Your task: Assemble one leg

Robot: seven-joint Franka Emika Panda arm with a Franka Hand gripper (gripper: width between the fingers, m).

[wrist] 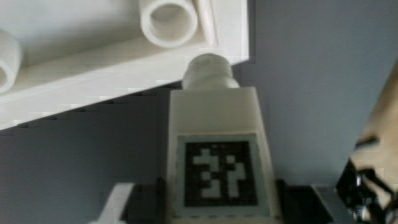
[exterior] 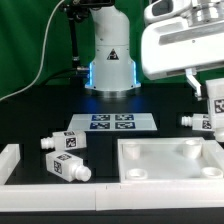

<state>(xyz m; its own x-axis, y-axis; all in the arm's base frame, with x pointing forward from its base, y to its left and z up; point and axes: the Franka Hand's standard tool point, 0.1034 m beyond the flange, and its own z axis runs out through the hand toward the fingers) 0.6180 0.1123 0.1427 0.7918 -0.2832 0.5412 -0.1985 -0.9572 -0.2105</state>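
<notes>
My gripper [exterior: 212, 92] hangs at the exterior view's right, above the far right corner of the tabletop [exterior: 135, 165]. It is shut on a white leg [exterior: 215, 103] and holds it off the table. In the wrist view the leg [wrist: 217, 130] lies between my gripper's [wrist: 222, 206] dark fingers [wrist: 331, 204], its tag facing the camera. Its round peg [wrist: 210, 70] points toward the tabletop's [wrist: 89, 95] edge, close to a corner hole [wrist: 169, 20]. A second leg [exterior: 197, 122] lies just below the held one. Two more legs [exterior: 65, 143] [exterior: 66, 168] lie at the left.
The marker board [exterior: 113, 122] lies in front of the robot's base [exterior: 110, 60]. A white rail [exterior: 10, 165] runs along the front and the left side of the table.
</notes>
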